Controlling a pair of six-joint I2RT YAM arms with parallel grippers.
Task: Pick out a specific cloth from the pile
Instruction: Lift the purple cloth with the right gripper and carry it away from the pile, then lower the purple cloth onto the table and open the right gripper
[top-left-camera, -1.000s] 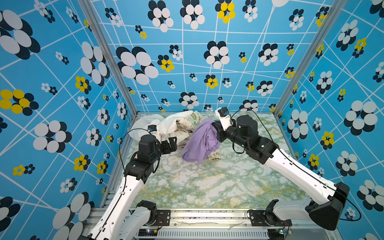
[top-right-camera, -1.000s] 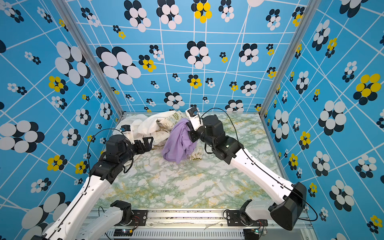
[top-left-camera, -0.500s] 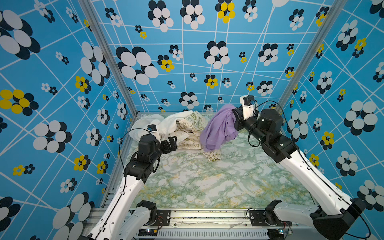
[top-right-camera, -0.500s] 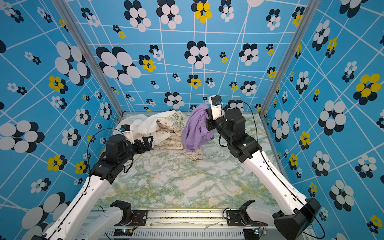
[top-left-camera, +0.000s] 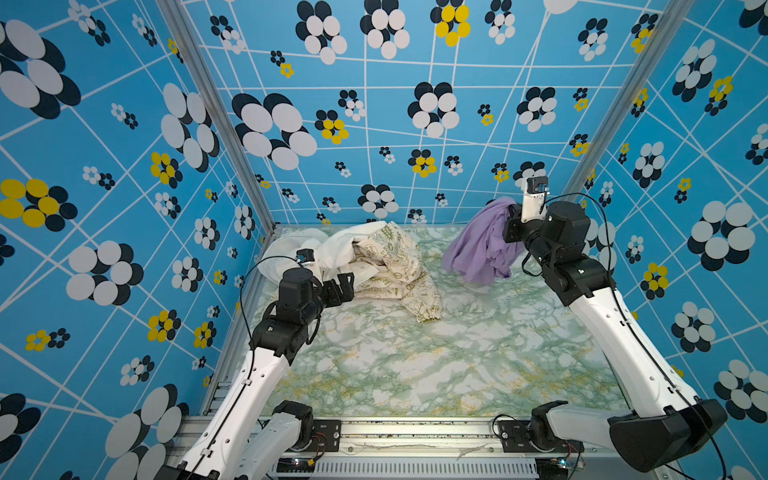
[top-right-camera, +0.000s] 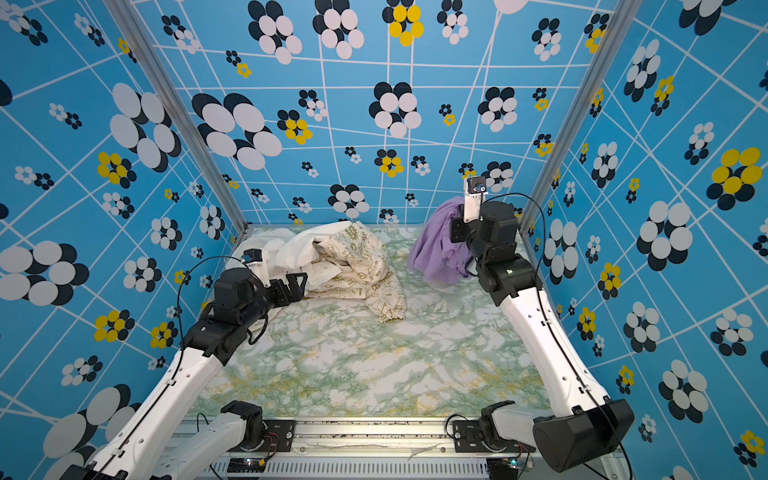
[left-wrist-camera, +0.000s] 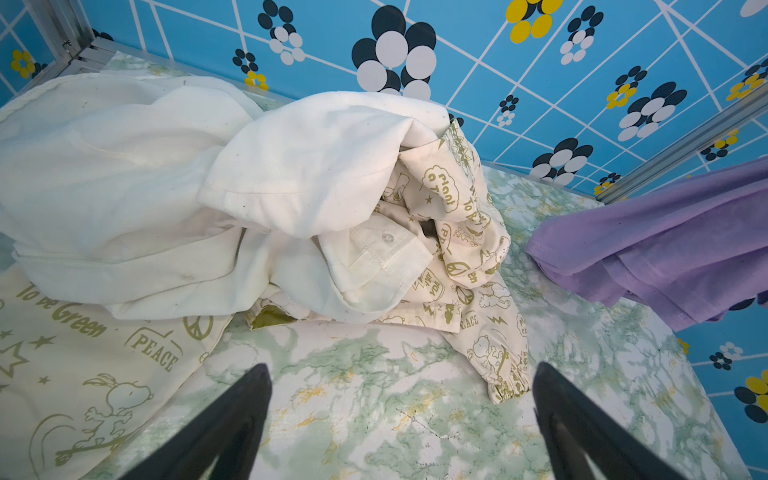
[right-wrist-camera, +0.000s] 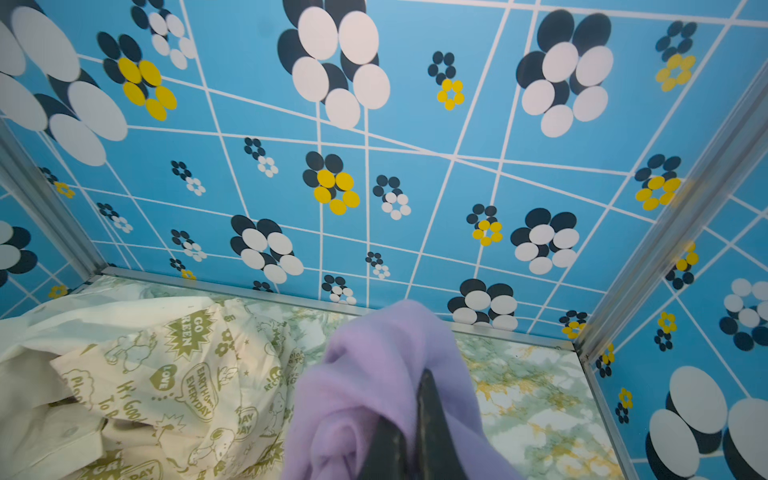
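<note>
The cloth (top-left-camera: 482, 245) hangs at the table's (top-left-camera: 415, 357) far right corner, bunched in your right gripper (top-left-camera: 509, 226), whose jaws are clamped shut on it. The back and right walls stand close behind it. A bare strip of table separates it from the pile (top-left-camera: 374, 262), and the whole near half lies open. Your left gripper (top-left-camera: 347, 284) sits just beside the pile's near edge, jaws wide and holding nothing.

The right wrist view shows the fingers (right-wrist-camera: 432, 419) pinching the fabric, which both top views hide. Only the left wrist view shows an olive bit (left-wrist-camera: 270, 318) under the white folds.

The cloth's long axis runs down from the grip. You cannot tell whether its lower hem touches the table.
</note>
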